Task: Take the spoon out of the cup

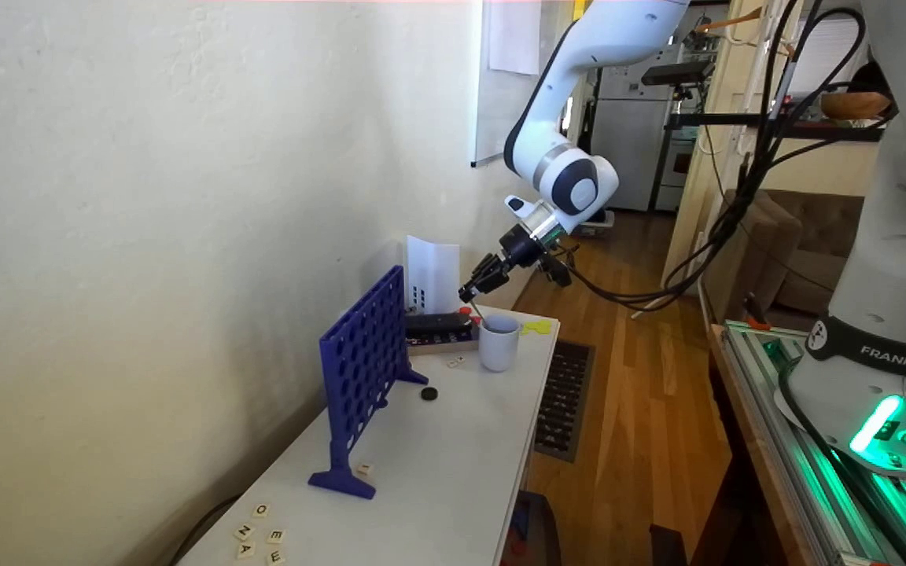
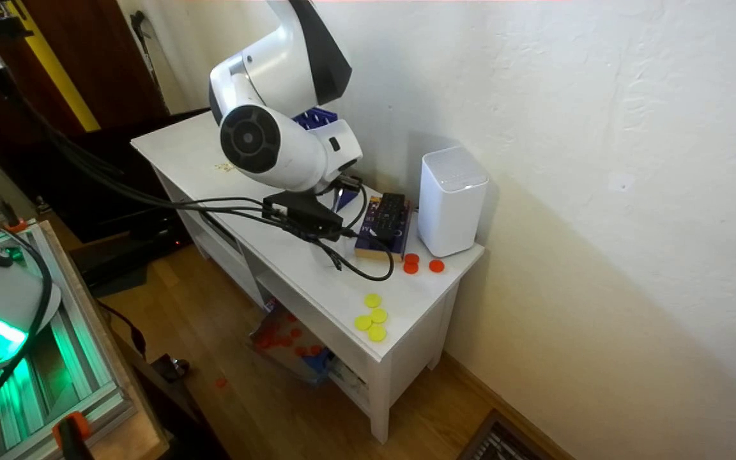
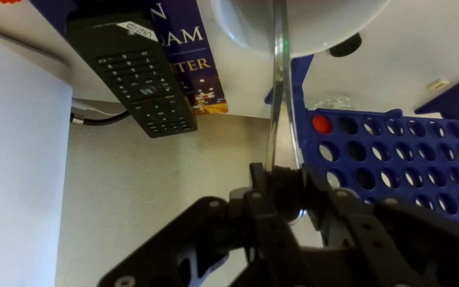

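Note:
The white cup (image 1: 499,346) stands upright on the white table in an exterior view, and its curved side shows at the top of the wrist view (image 3: 333,24). My gripper (image 1: 469,292) is above the cup, tilted down toward it. In the wrist view the fingertips (image 3: 283,175) are shut on one end of the silvery spoon (image 3: 280,79). The spoon slants from the fingers down past the cup's rim; its thin shaft also shows in an exterior view (image 1: 478,311). Its lower end is hidden in the cup. In an exterior view the arm and cables mostly hide the cup.
A blue grid board (image 3: 389,139) stands beside the wall. A black remote (image 3: 146,87) lies on a book (image 3: 191,52) near the cup. A white box (image 2: 451,217) stands behind them. Red discs (image 2: 436,266), yellow discs (image 2: 377,316) and a black disc (image 1: 429,393) lie on the table (image 1: 437,472).

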Robot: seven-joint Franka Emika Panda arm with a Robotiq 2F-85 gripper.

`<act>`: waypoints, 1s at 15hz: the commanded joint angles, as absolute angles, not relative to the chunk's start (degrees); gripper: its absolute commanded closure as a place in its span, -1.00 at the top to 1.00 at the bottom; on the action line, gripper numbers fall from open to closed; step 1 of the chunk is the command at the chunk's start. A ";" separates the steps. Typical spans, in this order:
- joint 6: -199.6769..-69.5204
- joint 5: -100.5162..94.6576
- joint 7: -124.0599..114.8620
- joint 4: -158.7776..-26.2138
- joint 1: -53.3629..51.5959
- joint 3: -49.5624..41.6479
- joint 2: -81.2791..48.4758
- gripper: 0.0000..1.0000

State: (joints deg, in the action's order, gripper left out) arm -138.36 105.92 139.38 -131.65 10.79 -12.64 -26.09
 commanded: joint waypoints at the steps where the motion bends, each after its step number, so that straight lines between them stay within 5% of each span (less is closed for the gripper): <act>1: -138.16 106.81 139.73 -135.24 9.92 -13.81 -21.52 -0.87; 15: -139.87 107.29 148.99 -149.35 9.54 -13.45 -0.13 -0.87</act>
